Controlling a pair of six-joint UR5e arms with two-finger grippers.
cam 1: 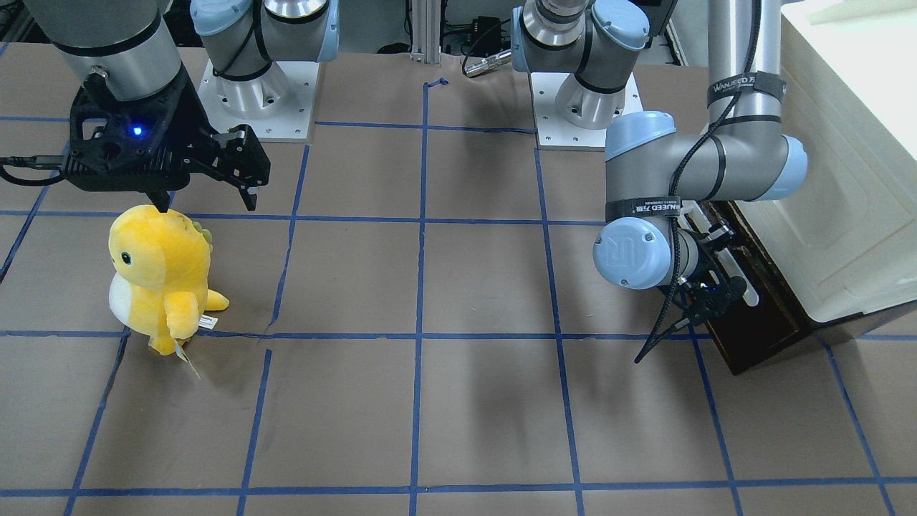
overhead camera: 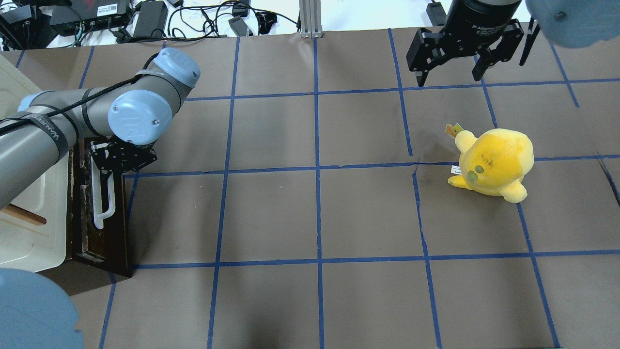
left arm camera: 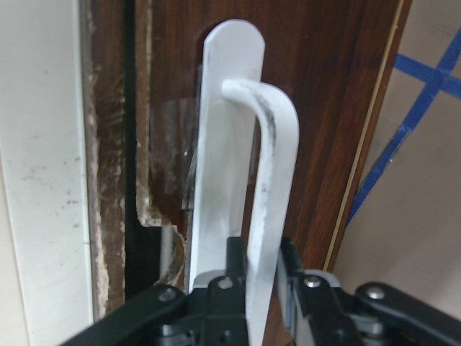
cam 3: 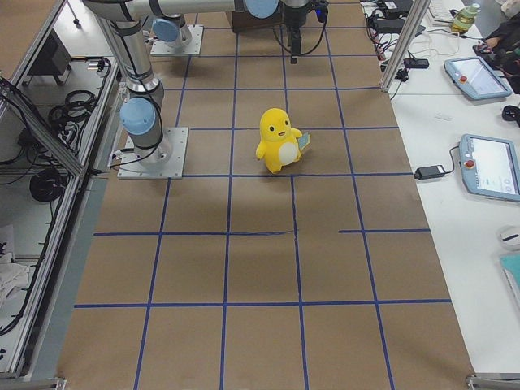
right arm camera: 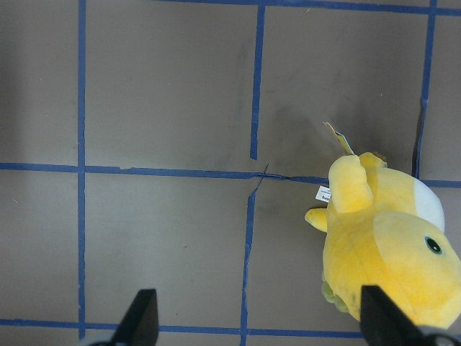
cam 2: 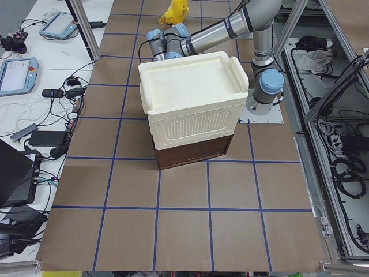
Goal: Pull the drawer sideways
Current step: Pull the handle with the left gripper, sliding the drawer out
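Note:
The dark brown drawer (overhead camera: pixel 104 232) sits at the bottom of the cream-white cabinet (overhead camera: pixel 29 232) at the table's left end; it also shows in the front view (cam 1: pixel 770 322) and the left wrist view (left arm camera: pixel 324 94). Its white bar handle (overhead camera: pixel 102 198) runs along its front. My left gripper (overhead camera: pixel 118 157) is shut on that handle near one end. In the left wrist view the handle (left arm camera: pixel 270 180) passes between the two black fingers (left arm camera: pixel 234 259) of the left gripper (left arm camera: pixel 261 277). A dark gap shows between the drawer front and the cabinet. My right gripper (overhead camera: pixel 449 77) is open and empty, far off at the right.
A yellow plush toy (overhead camera: pixel 494 160) stands on the right half of the table, just below the right gripper (cam 1: pixel 206 203); it also shows in the right wrist view (right arm camera: pixel 389 245). Brown paper with blue tape lines (overhead camera: pixel 317 169) covers the table. Cables and power bricks (overhead camera: pixel 150 14) lie along the far edge.

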